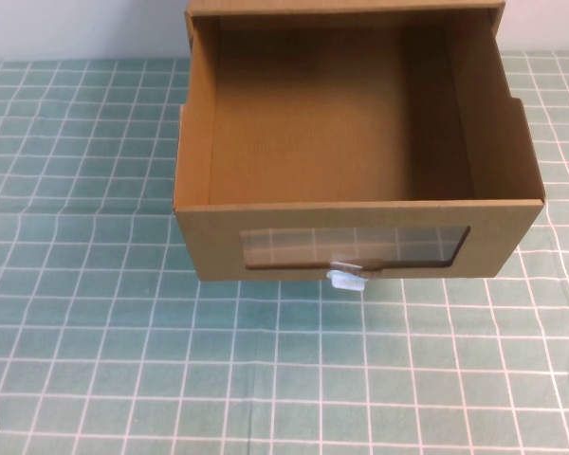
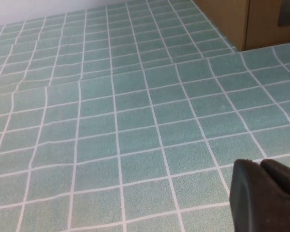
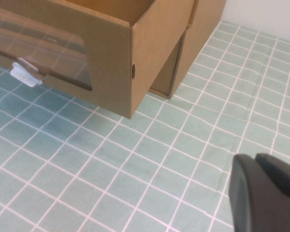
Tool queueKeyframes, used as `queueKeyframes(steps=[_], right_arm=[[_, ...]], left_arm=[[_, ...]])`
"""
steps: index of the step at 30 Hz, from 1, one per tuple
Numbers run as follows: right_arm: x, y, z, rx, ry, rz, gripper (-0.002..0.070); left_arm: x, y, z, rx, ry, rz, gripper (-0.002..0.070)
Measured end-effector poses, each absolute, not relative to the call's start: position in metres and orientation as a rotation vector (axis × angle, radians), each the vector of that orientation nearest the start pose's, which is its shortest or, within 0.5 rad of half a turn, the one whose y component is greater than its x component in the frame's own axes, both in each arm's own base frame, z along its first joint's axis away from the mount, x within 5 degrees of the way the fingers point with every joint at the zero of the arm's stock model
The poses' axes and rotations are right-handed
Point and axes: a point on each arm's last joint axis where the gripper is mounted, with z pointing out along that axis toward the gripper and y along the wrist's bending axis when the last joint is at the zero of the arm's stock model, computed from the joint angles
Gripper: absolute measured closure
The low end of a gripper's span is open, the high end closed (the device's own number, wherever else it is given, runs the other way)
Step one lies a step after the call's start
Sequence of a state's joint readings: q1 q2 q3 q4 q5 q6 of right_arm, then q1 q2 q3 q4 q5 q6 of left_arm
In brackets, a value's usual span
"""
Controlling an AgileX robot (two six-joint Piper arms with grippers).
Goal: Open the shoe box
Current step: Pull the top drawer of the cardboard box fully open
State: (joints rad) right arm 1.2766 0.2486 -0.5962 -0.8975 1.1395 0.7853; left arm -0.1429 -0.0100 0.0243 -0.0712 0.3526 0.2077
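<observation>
Fig. | shoe box (image 1: 360, 237): 12 o'clock on bench (image 1: 95, 360), drawer (image 1: 303, 123) standing out | left end effector (image 2: 262, 166): clenched, empty, 7 o'clock | right end effector (image 3: 256, 159): clenched, empty, 5 o'clock | risk: a stray nudge could reclose the drawer.

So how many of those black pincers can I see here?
2. The left pincer is over checked cloth, left of the shoe box; the right pincer is near the box's front right corner. Both look shut.

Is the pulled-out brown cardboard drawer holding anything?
No, the drawer shows only bare floor; left gripper and right gripper sit above the green checked cloth, outside it.
</observation>
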Motion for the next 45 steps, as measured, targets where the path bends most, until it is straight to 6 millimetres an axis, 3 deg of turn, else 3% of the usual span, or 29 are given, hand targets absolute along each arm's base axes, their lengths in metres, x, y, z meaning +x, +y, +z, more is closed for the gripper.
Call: queueKeyframes(steps=[16, 21, 26, 29, 35, 39, 45], right_arm=[[0.063, -0.015, 0.325, -0.425, 1.855, 0.245, 0.0689], [0.053, -0.039, 0.327, -0.225, 1.815, 0.191, 0.0689], [0.017, -0.057, 0.326, 0.156, 1.706, 0.286, 0.069], [-0.001, -0.052, 0.328, 0.311, 1.626, 0.305, 0.069], [-0.01, -0.032, 0.331, 0.443, 1.537, 0.336, 0.069], [0.005, -0.014, 0.315, 0.338, 1.523, 0.358, 0.069], [0.034, 0.001, 0.261, 0.153, 1.632, 0.309, 0.069]], left_arm=[[0.052, -0.01, 0.174, 0.279, 1.83, -0.024, 0.068], [0.052, -0.01, 0.174, 0.279, 1.83, -0.024, 0.068], [0.052, -0.01, 0.174, 0.279, 1.83, -0.024, 0.068], [0.052, -0.01, 0.174, 0.279, 1.83, -0.024, 0.068], [0.052, -0.01, 0.174, 0.279, 1.83, -0.024, 0.068], [0.052, -0.01, 0.174, 0.279, 1.83, -0.024, 0.068], [0.052, -0.01, 0.174, 0.279, 1.83, -0.024, 0.068]])
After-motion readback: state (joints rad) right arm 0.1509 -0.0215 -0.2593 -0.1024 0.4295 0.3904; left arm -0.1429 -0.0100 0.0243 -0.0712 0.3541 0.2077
